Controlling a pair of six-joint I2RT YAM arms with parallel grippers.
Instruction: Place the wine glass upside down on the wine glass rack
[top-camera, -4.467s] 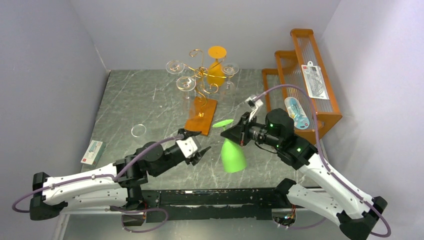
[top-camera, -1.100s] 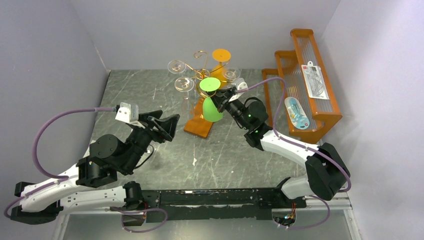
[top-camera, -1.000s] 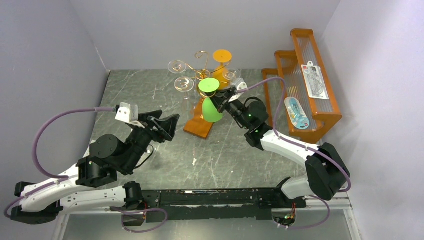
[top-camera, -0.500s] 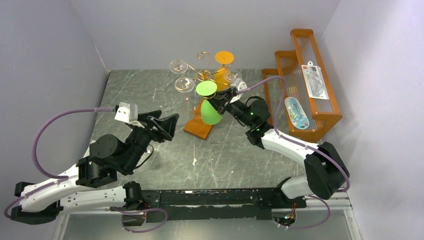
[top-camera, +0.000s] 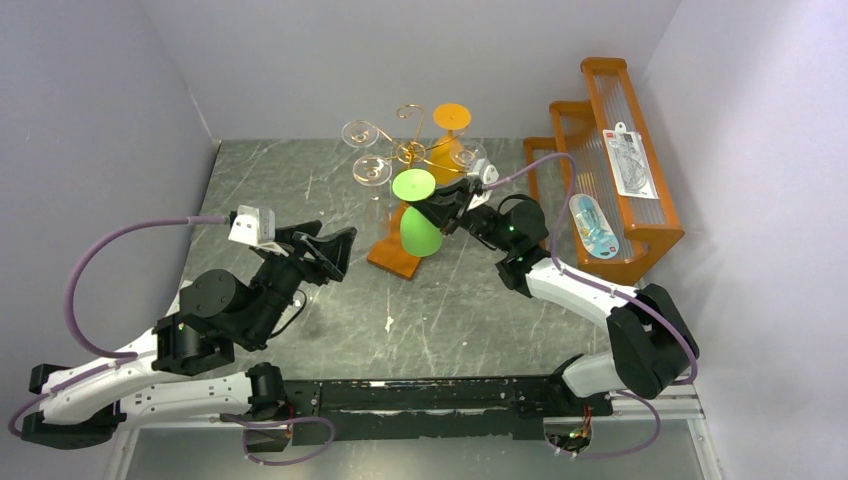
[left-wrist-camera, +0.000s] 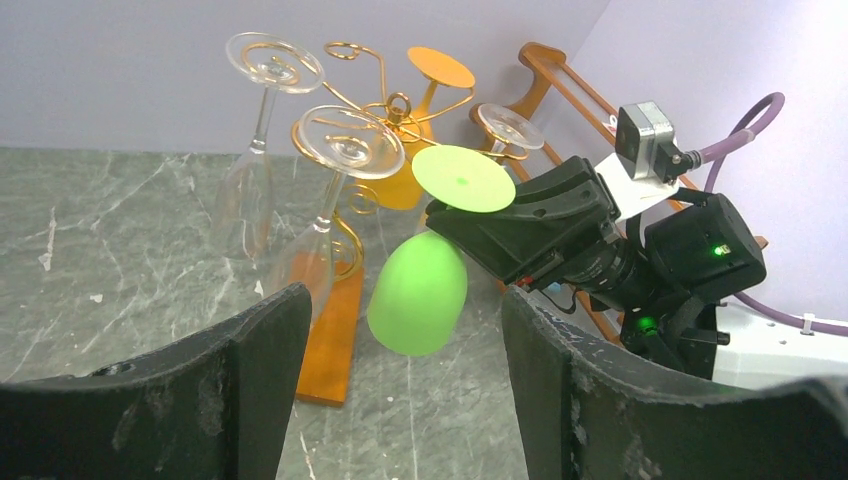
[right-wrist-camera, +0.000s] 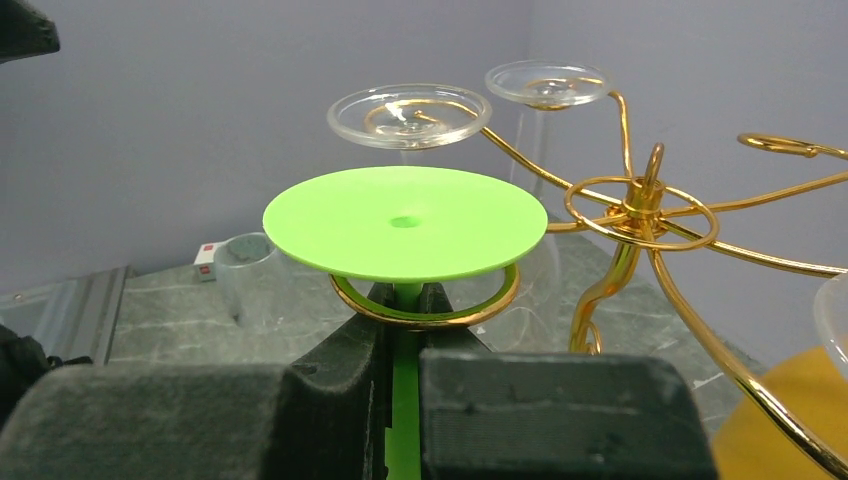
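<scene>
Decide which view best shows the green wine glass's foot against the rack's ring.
Right wrist: the green wine glass foot fills the frame, just above a gold ring around its stem. Left wrist shows the whole glass side-on; top external shows it small.

Looks like a robotics lab cell: plain pale walls (top-camera: 400, 60) boxing in a marbled tabletop (top-camera: 470, 310), cabled left arm (top-camera: 140, 372) and right arm (top-camera: 590, 295) bolted at its near edge.

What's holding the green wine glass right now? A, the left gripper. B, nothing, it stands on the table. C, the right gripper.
C: the right gripper is shut on the stem of the upside-down green wine glass, beside the rack.
</scene>
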